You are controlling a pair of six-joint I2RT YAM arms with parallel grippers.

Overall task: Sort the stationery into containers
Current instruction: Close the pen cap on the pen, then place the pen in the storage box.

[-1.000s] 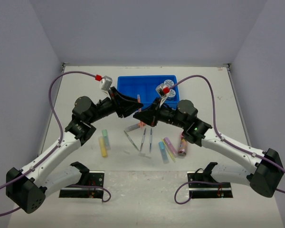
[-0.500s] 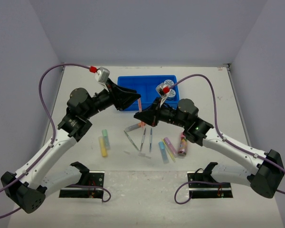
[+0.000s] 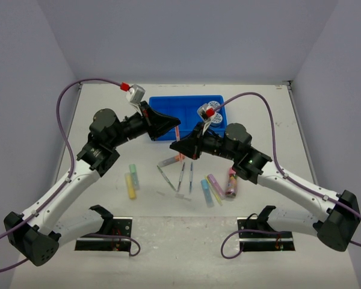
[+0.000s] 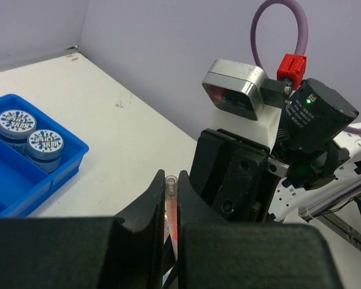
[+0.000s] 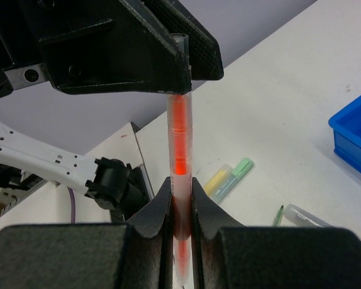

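Where the two arms meet over the table, both grippers hold one thin pen at once. It is a clear pen with red inside. The left gripper has its jaws pressed tight on one end. The right gripper has its jaws pressed tight on the pen farther along.

The pen is up in the air, close to the near edge of the blue tray. From above I cannot tell if it is over the tray or just beside it. Two round discs sit side by side in a corner of the tray.

Down on the table, a yellow marker and a green marker lie close together on the left. Three more thin pens lie in the middle. A blue marker, a purple marker and a pink tube lie on the right.
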